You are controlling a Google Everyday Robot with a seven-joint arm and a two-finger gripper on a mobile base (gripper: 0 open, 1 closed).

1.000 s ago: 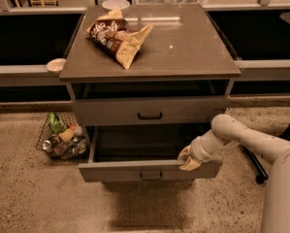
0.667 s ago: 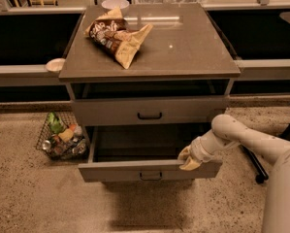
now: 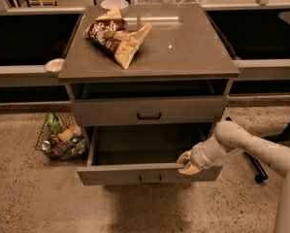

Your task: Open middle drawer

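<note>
The middle drawer (image 3: 135, 174) is a grey-taupe drawer with a small black bar handle (image 3: 150, 179). It stands pulled well out of the cabinet and its dark inside shows nothing in it. My gripper (image 3: 188, 163) is at the top edge of the drawer's front, right of the handle, at the end of my white arm (image 3: 251, 152) coming in from the right. Whether it grips that edge I cannot tell.
The drawer above (image 3: 148, 111) is shut. On the cabinet top (image 3: 183, 47) lie a brown chip bag (image 3: 116, 37) and a white bowl (image 3: 114, 4). A wire basket of items (image 3: 61, 139) sits on the floor at left. A black chair base (image 3: 258, 171) is at right.
</note>
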